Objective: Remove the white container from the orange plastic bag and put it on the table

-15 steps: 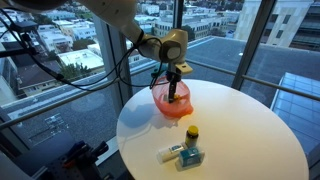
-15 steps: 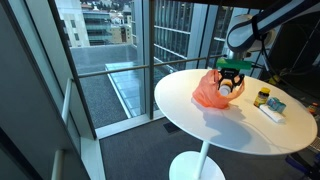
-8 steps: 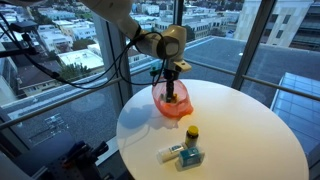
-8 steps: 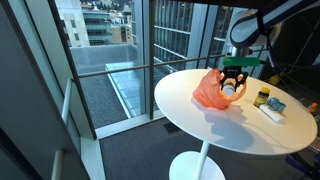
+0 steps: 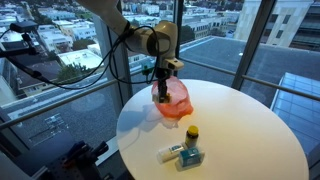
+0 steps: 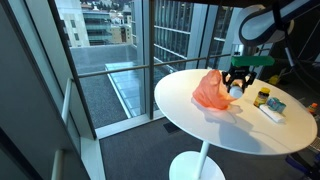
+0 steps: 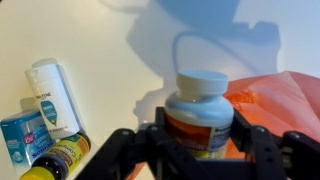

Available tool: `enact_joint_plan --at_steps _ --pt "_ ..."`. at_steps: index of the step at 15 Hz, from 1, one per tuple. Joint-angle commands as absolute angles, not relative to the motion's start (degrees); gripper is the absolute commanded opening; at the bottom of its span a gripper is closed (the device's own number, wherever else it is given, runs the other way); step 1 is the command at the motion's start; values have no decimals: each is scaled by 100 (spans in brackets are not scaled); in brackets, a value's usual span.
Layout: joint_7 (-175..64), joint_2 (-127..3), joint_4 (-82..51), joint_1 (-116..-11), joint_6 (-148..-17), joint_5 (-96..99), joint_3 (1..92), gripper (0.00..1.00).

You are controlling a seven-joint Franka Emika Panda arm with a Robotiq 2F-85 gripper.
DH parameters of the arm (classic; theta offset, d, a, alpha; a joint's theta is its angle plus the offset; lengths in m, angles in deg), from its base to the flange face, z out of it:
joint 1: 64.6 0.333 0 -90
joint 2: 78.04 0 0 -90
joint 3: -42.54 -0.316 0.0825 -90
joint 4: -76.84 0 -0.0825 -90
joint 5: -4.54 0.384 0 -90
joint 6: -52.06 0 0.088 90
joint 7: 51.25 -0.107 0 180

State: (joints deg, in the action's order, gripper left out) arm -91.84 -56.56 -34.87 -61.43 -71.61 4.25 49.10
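Half done, approx: tool (image 7: pixel 200 138) is clamped on white container (image 7: pixel 200 95), held just beside orange plastic bag (image 7: pixel 283 100) and seemingly clear of it. Left to do: lower container onto bare surface (image 7: pixel 90 35) beside bag & release.

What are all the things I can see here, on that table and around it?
white container: one, white lid and pale body, held in the gripper beside the bag
orange plastic bag: one, translucent orange, crumpled on the table
yellow-capped bottle: one, dark with a yellow cap, near the table's middle
tube: one, white with teal print, lying flat by the bottle
box: one, teal, next to the tube
table: one, round, white, beside tall windows
robot arm: one, white, reaching in from above
gripper: one, black, closed on the white container
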Motion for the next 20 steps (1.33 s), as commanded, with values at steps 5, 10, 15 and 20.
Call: enact_joint_plan --at_steps 5,10,15,20 --pt "-9208 -6776 -5042 -6022 -7802 26 4802 37" --pt "-9318 -6864 -5409 -6216 -8116 217 4855 37" --pt "-9459 -6600 -5394 -6506 -8484 331 5004 37" --pt "-9495 -6212 -5251 -6697 -9023 450 5187 37"
